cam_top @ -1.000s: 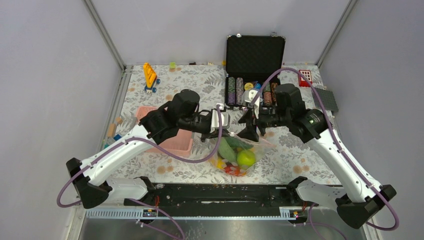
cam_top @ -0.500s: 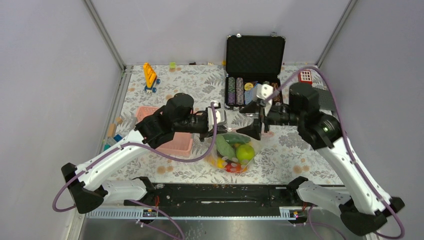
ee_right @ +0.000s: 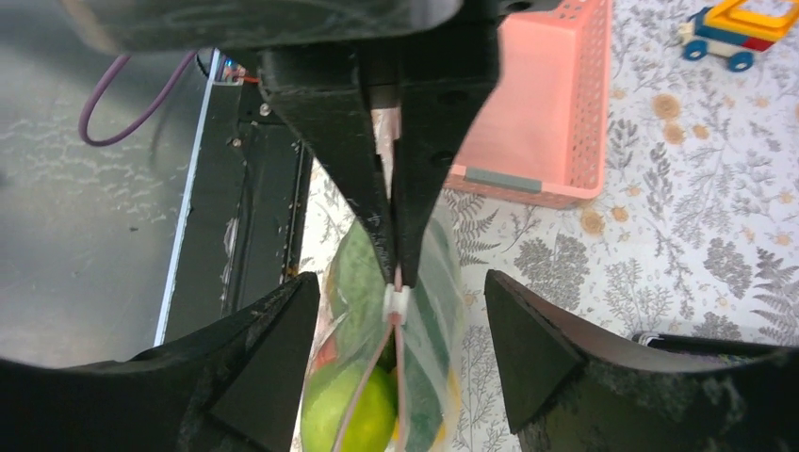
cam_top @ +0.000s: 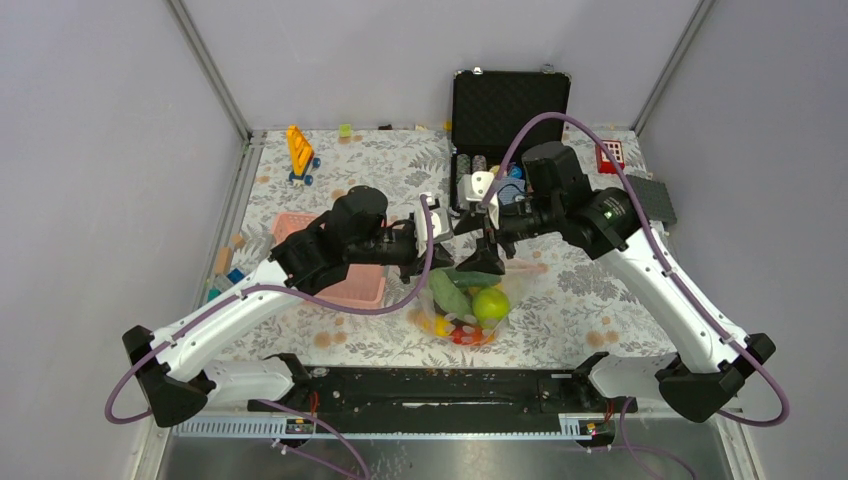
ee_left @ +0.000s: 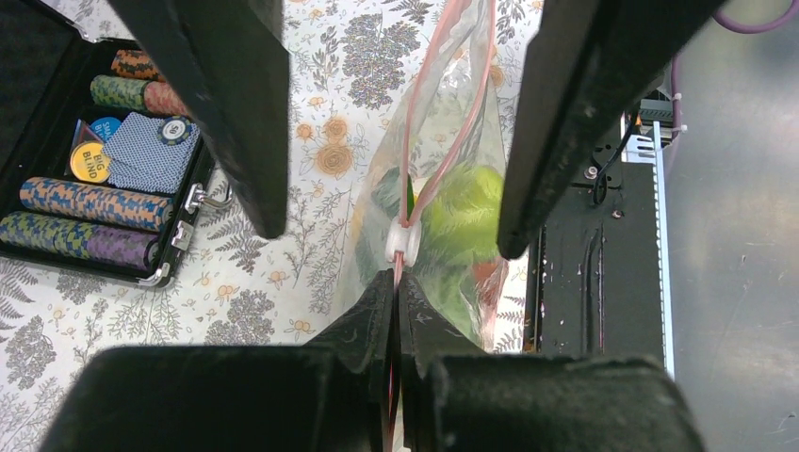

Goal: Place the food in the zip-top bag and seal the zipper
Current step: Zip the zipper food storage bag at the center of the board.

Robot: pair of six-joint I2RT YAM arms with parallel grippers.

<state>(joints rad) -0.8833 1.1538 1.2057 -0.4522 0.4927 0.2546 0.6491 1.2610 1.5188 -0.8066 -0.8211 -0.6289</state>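
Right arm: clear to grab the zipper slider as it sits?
Probably yes. The right gripper is open, one finger each side of the white slider, nothing between. The left gripper pinches the zipper right beside it but doesn't cover it.

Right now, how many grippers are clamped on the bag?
1. The left gripper is shut on the zipper at one end of the zip-top bag. The right gripper is open, straddling the bag near the white slider.

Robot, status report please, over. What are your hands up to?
Left gripper shut on zipper end. Right gripper open, straddling slider. Food in bag, mouth unsealed. Nothing blocking.
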